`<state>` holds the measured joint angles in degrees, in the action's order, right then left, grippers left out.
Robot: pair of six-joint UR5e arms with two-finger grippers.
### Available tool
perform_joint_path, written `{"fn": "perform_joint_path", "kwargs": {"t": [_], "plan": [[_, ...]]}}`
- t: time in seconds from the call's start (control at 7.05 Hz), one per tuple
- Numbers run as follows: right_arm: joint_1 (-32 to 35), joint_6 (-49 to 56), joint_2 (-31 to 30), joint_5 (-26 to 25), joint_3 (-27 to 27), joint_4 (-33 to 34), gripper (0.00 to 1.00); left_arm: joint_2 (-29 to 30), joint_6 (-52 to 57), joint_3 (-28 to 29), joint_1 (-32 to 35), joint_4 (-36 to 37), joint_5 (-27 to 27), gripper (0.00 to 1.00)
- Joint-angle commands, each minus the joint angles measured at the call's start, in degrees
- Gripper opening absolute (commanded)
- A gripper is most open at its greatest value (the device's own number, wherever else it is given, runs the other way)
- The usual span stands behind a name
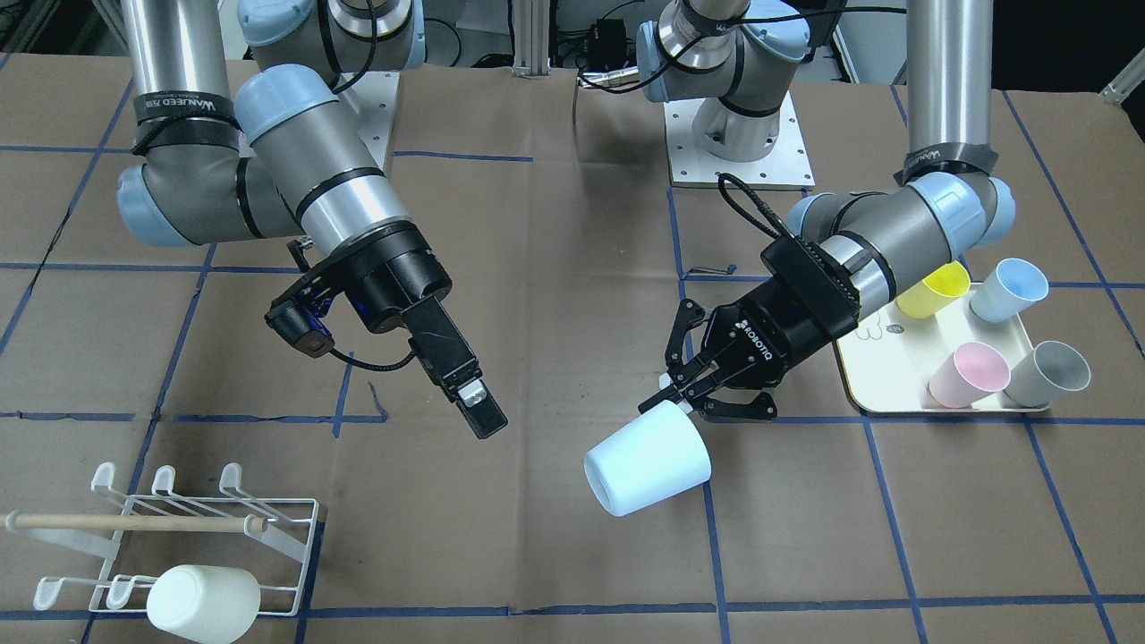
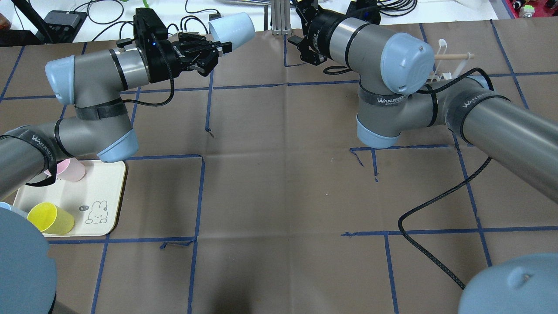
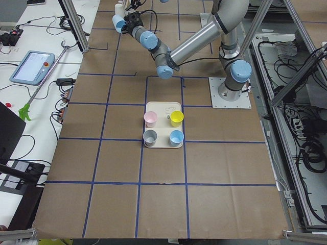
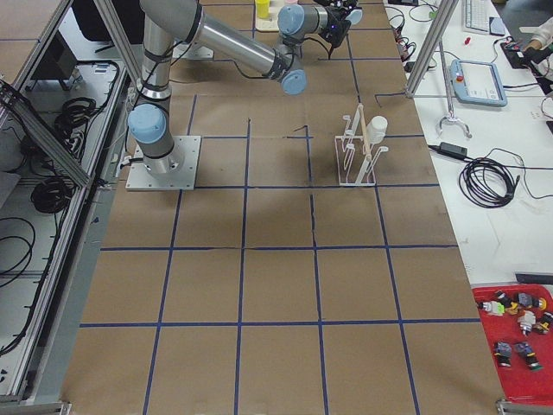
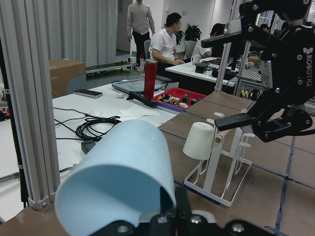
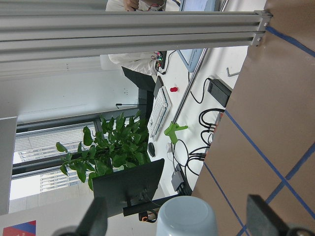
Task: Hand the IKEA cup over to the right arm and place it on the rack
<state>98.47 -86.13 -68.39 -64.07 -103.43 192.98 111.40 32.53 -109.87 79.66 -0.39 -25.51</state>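
Plainly, in the front-facing view the pale blue tapered plastic cup (image 1: 646, 458) is held off the table, pinched at its rim by the left gripper (image 1: 680, 389), base toward the right gripper (image 1: 479, 407) and well apart from the white wire rack (image 1: 134, 522). Overhead, that pinch is clenched on the rim. The left wrist view shows a smooth, thin wall; we judge it light, stiff and slippery. The right wrist view shows its fingers (image 6: 96, 221) spread wide — we would grasp mid-wall, clear of the rim.
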Motion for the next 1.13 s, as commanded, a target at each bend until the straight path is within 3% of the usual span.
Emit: {"fn": "perform_joint_path", "kwargs": {"t": [0.0, 0.57, 0.99], "plan": [[1.7, 0.1, 0.0, -0.3, -0.9, -0.4, 1.00, 0.0, 0.0, -0.1, 0.1, 0.0, 0.0, 0.02], [4.3, 1.3, 1.9, -1.4, -0.5, -0.4, 1.00, 0.0, -0.1, -0.1, 0.1, 0.2, 0.0, 0.03], [7.1, 0.4, 4.7, -1.2, 3.3, -0.5, 1.00, 0.0, -0.2, -0.1, 0.1, 0.3, 0.0, 0.03]]}}
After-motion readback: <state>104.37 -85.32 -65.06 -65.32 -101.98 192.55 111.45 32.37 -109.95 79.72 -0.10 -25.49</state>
